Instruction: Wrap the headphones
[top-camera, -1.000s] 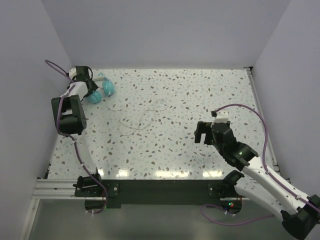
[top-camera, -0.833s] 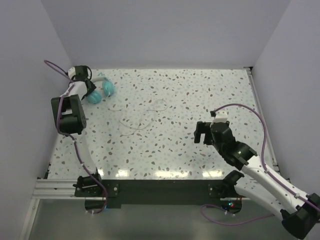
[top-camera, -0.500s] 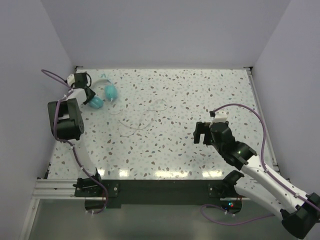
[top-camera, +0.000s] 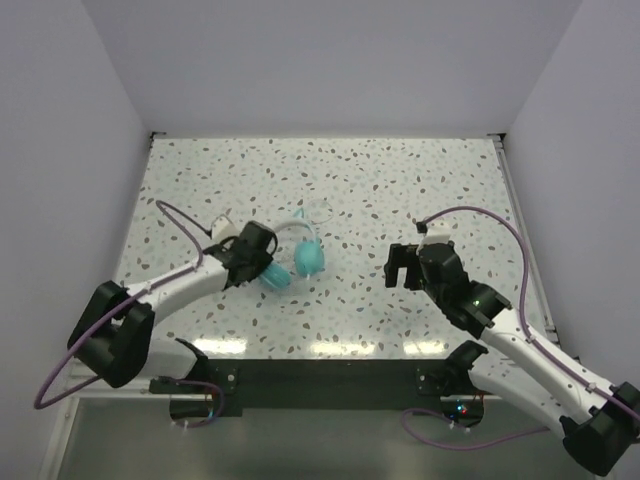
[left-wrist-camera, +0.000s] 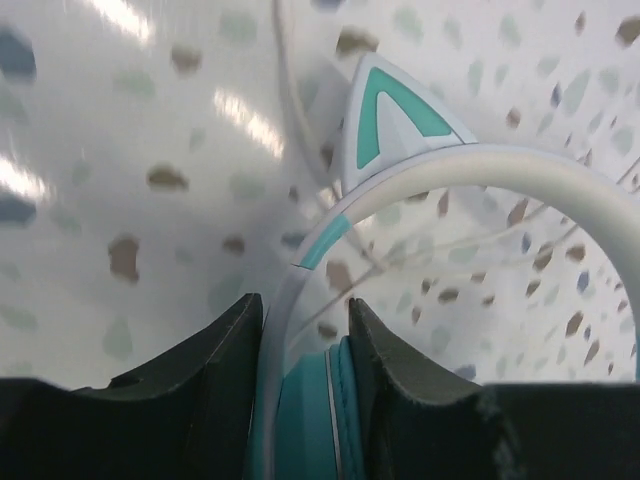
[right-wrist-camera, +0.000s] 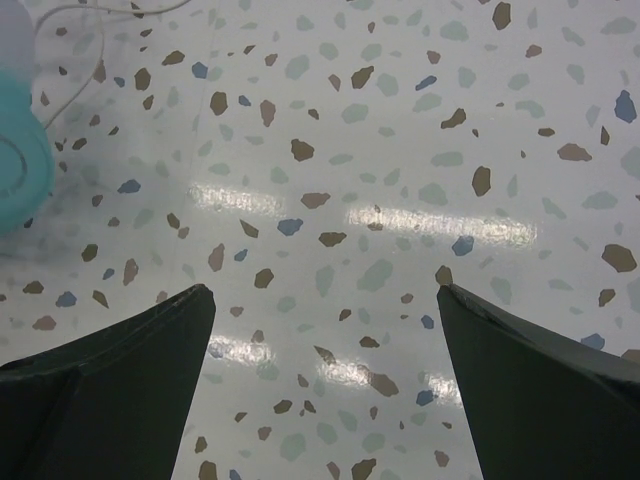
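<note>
Right hand (right-wrist-camera: 322, 292) spread wide, speckled table (right-wrist-camera: 380, 150) below, headphones (right-wrist-camera: 15, 170) at left edge

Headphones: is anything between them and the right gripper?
Nothing visible. Only bare table lies between the open right gripper and the headphones. The left gripper clamps them from the opposite side, out of that path.
</note>
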